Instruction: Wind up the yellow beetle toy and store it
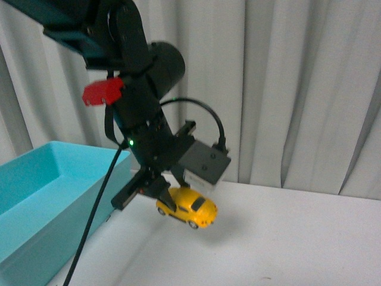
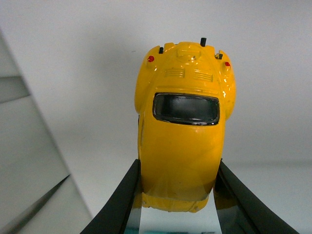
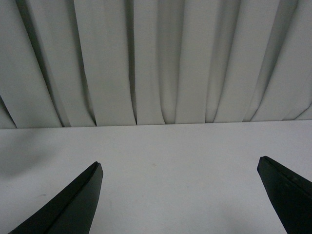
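Item 1. The yellow beetle toy (image 1: 188, 208): we found it clamped in the left gripper (image 1: 162, 192) and hanging in the air above the table (image 1: 286, 244), just beside the near right wall of the bin. In the left wrist view its glossy body filled the middle of the frame, with one dark window showing. The end with the two small red lamps pointed away from the gripper.

Item 2. Left gripper: we recorded it closed on the toy, a black finger (image 2: 126, 195) pressed against each flank.

Item 3. Right gripper (image 3: 179, 162): we logged it spread wide and holding nothing, over bare white table facing the curtain.

Item 4. Turquoise bin (image 1: 50, 179): it sat on the table at the left of the front view. We could see part of its floor.

Item 5. Pale pleated curtain (image 1: 297, 89): it hung behind the table.

Item 6. Left arm fittings: we noted a red clip (image 1: 102, 91) and a black cable (image 1: 89, 229) trailing down in front of the bin.
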